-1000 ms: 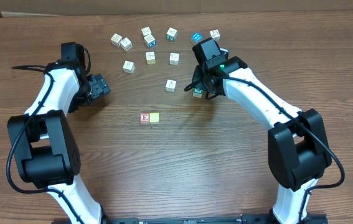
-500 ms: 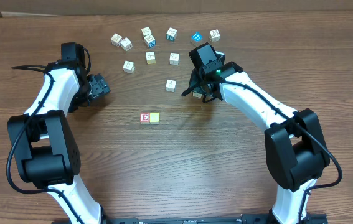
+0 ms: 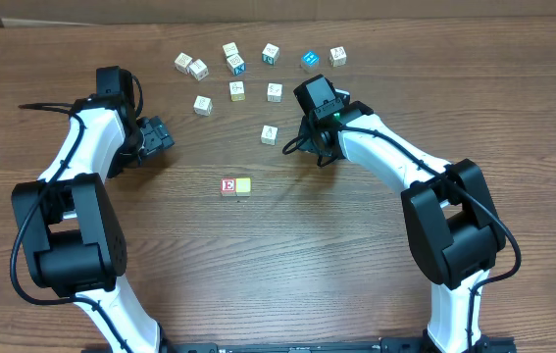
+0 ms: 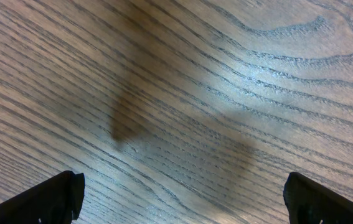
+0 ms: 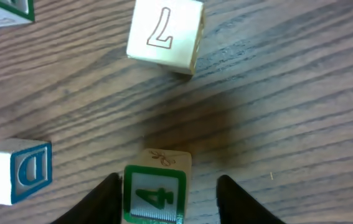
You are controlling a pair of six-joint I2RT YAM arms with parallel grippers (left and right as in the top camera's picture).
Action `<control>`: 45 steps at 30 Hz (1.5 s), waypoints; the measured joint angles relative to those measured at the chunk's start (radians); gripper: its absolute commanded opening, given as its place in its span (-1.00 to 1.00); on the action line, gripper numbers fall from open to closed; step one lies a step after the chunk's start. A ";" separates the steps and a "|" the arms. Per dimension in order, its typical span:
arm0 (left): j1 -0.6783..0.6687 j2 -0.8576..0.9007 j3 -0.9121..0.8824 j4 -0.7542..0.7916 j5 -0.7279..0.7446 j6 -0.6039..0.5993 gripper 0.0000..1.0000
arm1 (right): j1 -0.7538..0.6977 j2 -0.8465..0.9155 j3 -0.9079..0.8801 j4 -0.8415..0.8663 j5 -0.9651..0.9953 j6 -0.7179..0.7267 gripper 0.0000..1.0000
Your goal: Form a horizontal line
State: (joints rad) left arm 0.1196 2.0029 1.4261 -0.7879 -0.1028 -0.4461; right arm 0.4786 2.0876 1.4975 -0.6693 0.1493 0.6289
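Centring the green "4" cube point(image 5: 156, 186) between the jaws comes first. The right gripper point(image 5: 170, 202) straddles it, jaws apart and a gap on one side. The left gripper point(image 4: 185, 196) gapes wide over the table point(image 4: 226, 93). The line, a red "E" cube point(image 3: 227, 186) touching a pale yellow cube point(image 3: 244, 185), lies mid-table and runs left to right.

Worktop point(image 3: 287, 255): we see brown wood grain, running side to side.
Centre: a red "E" cube point(image 3: 227, 185), with a pale yellow cube point(image 3: 244, 185) touching its 3 o'clock side.
12 o'clock: we count loose letter cubes point(image 3: 236, 90) scattered, a blue cube point(image 3: 310, 60) among them.
1 o'clock: a green "4" cube point(image 5: 156, 193), a "7" cube point(image 5: 165, 35) near it.
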 measured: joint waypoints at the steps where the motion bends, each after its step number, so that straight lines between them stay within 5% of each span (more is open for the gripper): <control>1: 0.000 0.000 0.000 0.000 0.000 0.000 0.99 | 0.000 0.000 0.000 0.001 0.000 0.001 -0.10; 45: 0.000 0.000 0.000 0.000 0.000 0.000 0.99 | 0.002 0.000 0.000 0.025 -0.015 -0.001 -0.08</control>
State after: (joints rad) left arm 0.1196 2.0029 1.4261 -0.7879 -0.1024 -0.4461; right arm 0.4801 2.0876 1.4975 -0.6445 0.1345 0.6277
